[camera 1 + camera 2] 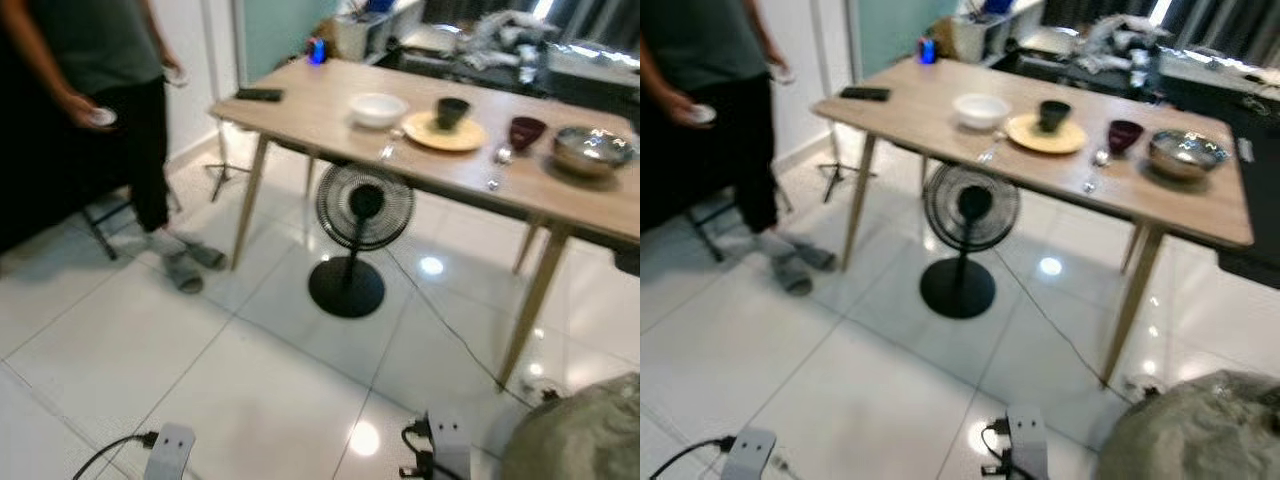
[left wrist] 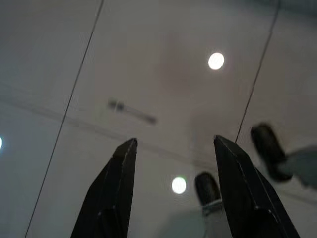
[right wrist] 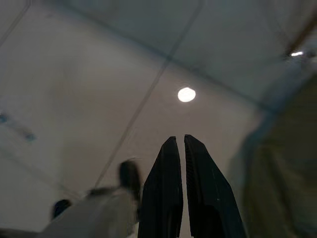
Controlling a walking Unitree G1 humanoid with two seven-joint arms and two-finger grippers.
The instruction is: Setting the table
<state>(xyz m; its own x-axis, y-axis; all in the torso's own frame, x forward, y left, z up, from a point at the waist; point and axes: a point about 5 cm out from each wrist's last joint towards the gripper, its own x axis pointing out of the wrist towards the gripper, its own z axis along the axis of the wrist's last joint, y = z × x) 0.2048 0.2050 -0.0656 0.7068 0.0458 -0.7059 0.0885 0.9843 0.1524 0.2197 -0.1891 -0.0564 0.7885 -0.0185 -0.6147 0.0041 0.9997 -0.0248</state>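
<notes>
1. The table (image 1: 320,110) is seen well ahead; a white bowl (image 1: 378,108), a yellow plate (image 1: 444,132) and blurred spoons are laid on it.
2. The left gripper (image 2: 174,144) is held wide open and empty over the floor.
3. The right gripper (image 3: 178,141) is almost closed, with nothing held.

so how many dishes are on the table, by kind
bowls: 3, white bowl, dark red bowl, metal bowl
plates: 1, yellow plate
cups: 1, black cup standing on the plate
total: 5
</notes>
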